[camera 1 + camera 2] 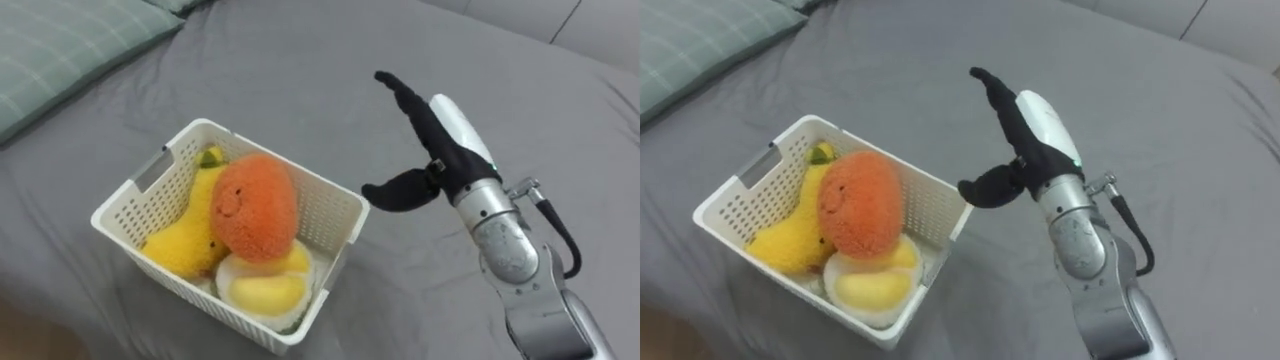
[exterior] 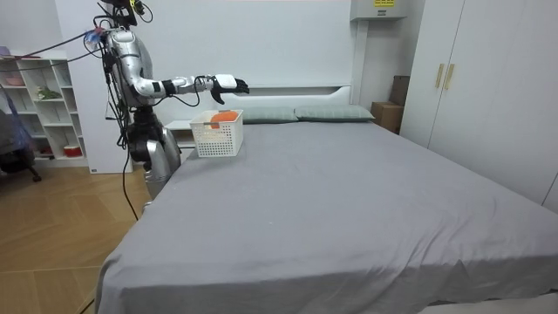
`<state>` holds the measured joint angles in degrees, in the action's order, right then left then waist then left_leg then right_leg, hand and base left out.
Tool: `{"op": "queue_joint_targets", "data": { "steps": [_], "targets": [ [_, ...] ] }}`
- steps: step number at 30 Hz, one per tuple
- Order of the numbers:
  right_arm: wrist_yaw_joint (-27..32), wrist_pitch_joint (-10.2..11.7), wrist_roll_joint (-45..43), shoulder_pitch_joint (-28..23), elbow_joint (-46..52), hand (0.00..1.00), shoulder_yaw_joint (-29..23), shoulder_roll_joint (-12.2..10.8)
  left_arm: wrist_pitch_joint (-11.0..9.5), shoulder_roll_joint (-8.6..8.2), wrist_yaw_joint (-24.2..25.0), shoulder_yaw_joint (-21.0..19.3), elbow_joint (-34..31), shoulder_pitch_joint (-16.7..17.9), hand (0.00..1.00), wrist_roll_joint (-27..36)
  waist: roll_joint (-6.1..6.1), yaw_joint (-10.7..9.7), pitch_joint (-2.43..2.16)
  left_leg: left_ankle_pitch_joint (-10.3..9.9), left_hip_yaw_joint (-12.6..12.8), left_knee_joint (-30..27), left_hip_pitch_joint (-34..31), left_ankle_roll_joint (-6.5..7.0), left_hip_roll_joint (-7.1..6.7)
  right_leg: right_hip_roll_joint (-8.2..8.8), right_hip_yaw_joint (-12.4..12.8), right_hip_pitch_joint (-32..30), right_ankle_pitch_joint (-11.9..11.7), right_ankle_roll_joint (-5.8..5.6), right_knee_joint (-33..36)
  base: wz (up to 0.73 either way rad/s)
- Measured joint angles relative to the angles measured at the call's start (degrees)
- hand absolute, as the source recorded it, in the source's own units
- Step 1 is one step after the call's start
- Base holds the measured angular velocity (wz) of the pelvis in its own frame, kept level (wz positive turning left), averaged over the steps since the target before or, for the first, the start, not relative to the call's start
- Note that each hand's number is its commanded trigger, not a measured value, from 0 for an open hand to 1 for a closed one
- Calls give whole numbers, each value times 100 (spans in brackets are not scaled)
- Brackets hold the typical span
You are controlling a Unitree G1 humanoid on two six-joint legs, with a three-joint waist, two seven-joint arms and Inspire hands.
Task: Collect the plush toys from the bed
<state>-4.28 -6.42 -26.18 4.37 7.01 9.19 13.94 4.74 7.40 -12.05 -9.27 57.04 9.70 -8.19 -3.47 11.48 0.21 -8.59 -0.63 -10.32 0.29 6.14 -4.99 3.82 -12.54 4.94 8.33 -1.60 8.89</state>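
Observation:
A white slatted basket (image 1: 130, 205) (image 1: 735, 200) (image 2: 216, 138) stands on the grey bed (image 1: 330, 80). Inside it lie an orange round plush with a face (image 1: 256, 205) (image 1: 861, 205), a yellow banana-shaped plush (image 1: 195, 225) (image 1: 795, 230) and a pale yellow-and-white plush (image 1: 265, 290) (image 1: 875, 285) at the bottom. My right hand (image 1: 430, 140) (image 1: 1025, 135) (image 2: 228, 84) hovers just right of the basket, above the sheet. Its fingers are straight and the thumb sticks out toward the basket; it holds nothing.
A pale green checked pillow (image 1: 60, 45) lies at the upper left. In the room view I stand at the bed's side near the headboard, with a shelf unit (image 2: 39, 109) behind and wardrobes (image 2: 475, 78) at the room view's right.

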Motion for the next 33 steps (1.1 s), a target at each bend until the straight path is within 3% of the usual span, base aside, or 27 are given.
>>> {"op": "queue_joint_targets", "data": {
  "steps": [4, 11, 15, 16, 19, 26, 29, 33],
  "targets": [
    [55, 141, 26, -438, 0, 0, -312, 4, -25, 5, 17, -190, 31, 17, 0, 27, 60, -228, -34, 0, 102, 71, 63, -5, 35, -27, 110, 7, 0, 0, -5, -15],
    [284, 147, 799, -844, -268, 0, -781, 5, -69, -15, -7, -175, 79, 74, 0, 322, 30, -625, -22, -4, 287, 134, 176, -1, 56, -43, 307, -8, -2, -3, -4, -13],
    [517, 191, 1259, -954, -429, 0, -1193, 5, -143, -15, -80, -235, 39, 182, 0, 303, 2, -739, -21, -15, 390, 184, 243, 7, 71, -61, 434, -2, -9, -12, -9, -15],
    [608, 284, 1570, -989, -643, 0, -1372, 3, -145, -14, -108, -299, 57, 210, 0, 310, 8, -825, -15, -21, 422, 189, 268, 12, 78, -61, 440, 3, -10, -13, -13, -11],
    [802, 284, 1989, -1232, -995, 0, -1775, -54, -148, -14, -139, -372, 208, 247, 0, 365, 8, -875, -13, -76, 534, 191, 340, 15, 108, -85, 513, 6, -16, -14, -3, -18],
    [1439, 367, 3256, -1561, -2102, 0, -1985, -260, -182, -63, -327, -407, 231, 345, 0, 419, 35, -1111, -28, -162, 738, 166, 336, -11, 168, -137, 684, -18, -17, -11, -4, -18],
    [1628, 446, 4242, -1600, -2722, 0, -2014, -291, -184, -69, -374, -408, 247, 375, 0, 454, 57, -1228, -30, -181, 827, 171, 346, -12, 186, -151, 777, -37, -18, -11, -21, -12],
    [1666, 626, 5412, -1749, -4217, 0, -2042, -328, -191, -73, -403, -410, 253, 438, 0, 647, 120, -1296, -33, -216, 854, 174, 433, -25, 218, -179, 786, 3, -22, -3, -22, -1]
  ]
}}
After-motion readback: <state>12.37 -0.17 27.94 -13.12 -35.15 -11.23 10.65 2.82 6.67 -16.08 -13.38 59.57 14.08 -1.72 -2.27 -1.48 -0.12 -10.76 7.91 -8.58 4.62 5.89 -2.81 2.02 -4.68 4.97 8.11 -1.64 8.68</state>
